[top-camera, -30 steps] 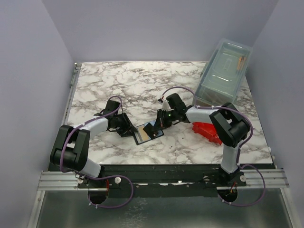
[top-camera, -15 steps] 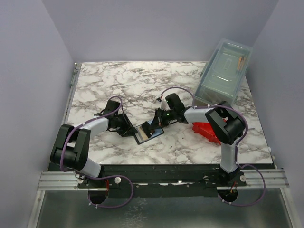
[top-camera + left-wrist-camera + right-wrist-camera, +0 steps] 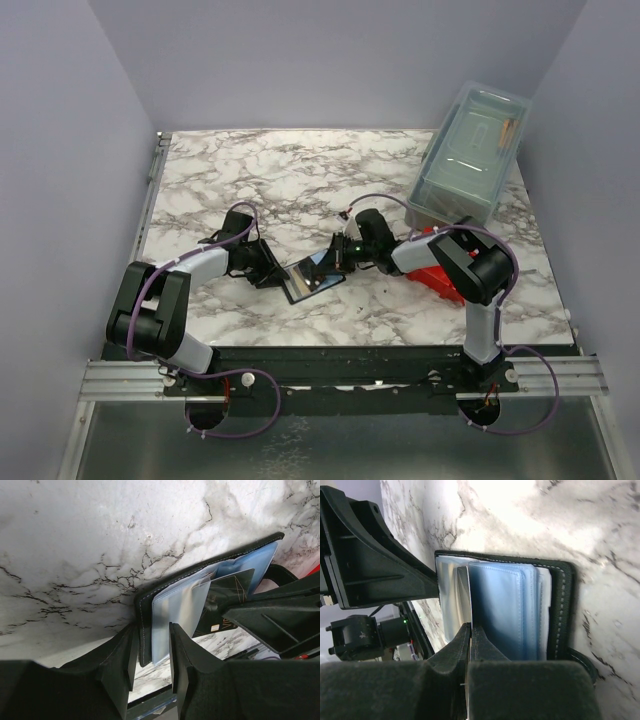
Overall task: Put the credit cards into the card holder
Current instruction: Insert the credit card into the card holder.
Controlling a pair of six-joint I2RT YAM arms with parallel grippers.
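The card holder (image 3: 306, 280) lies open on the marble between both arms, black with pale blue sleeves (image 3: 512, 607). My left gripper (image 3: 272, 272) is part open over its left end; in the left wrist view the fingers (image 3: 152, 652) straddle the black cover and a blue sleeve (image 3: 172, 615). My right gripper (image 3: 338, 262) is shut on a thin credit card, whose edge shows between the pads (image 3: 471, 630) at a sleeve's mouth. In the left wrist view the card (image 3: 227, 592) looks dark with gold lines and lies partly inside the holder, with the right fingers (image 3: 280, 617) behind it.
A red bin (image 3: 442, 277) sits beneath the right arm's forearm. A clear lidded box (image 3: 470, 155) stands at the back right. The left gripper's black finger (image 3: 375, 565) fills the left of the right wrist view.
The right wrist has shifted a little right and down toward the table, its forearm swinging over the red bin. The left arm and the card holder have hardly moved.
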